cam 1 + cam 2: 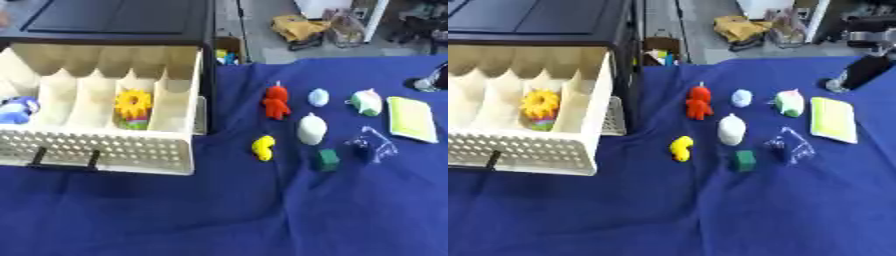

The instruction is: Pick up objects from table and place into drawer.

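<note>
A cream drawer (pixel 105 150) stands pulled out of a black cabinet (pixel 114 20) at the left. One of its compartments holds a yellow gear (pixel 133 104) on a green and pink piece, and a blue toy (pixel 17 110) lies at its far left. On the blue cloth lie a red figure (pixel 276 102), a pale blue piece (pixel 318 97), a white and green toy (pixel 367 102), a white egg shape (pixel 311 129), a yellow curved piece (pixel 262 148), a green cube (pixel 328 160) and a clear bag (pixel 372 145). My right hand (pixel 859 70) shows black at the far right, off the objects.
A flat yellow-green pad (pixel 412 119) lies near the table's right edge. Beyond the table's far edge there is clutter on the floor (pixel 302 27). The blue cloth (pixel 262 215) in front of the objects and the drawer is bare.
</note>
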